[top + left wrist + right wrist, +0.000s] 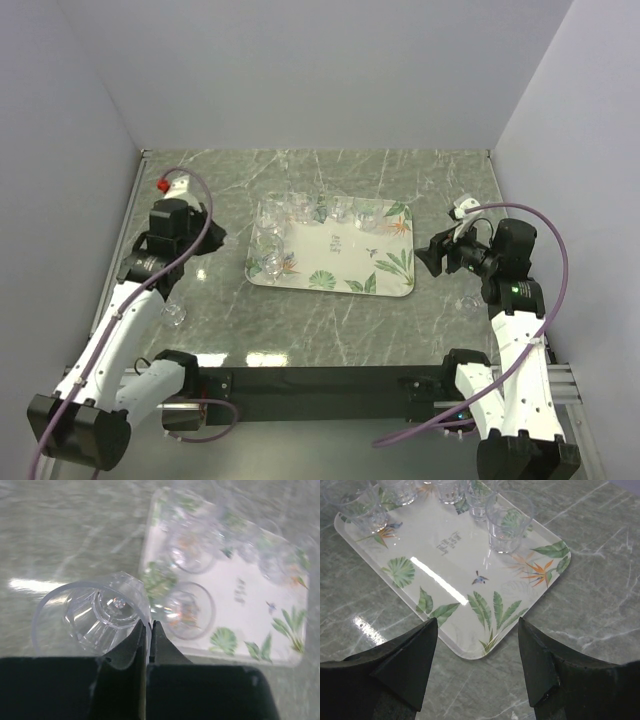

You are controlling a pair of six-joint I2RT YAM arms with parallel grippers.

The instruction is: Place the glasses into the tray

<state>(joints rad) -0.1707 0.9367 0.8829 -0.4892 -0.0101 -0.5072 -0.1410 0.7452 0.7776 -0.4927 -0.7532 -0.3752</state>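
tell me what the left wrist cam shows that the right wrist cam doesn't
Only the left wrist: the left gripper, shut on the wall of a clear glass whose mouth is turned towards the camera. Only the right wrist: the right gripper, open and empty. Both: the tray on the marble table, with other glasses standing on it.

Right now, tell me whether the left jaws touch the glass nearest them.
Touching. Left wrist view: the left jaws pinch the wall of the glass between them, no gap.
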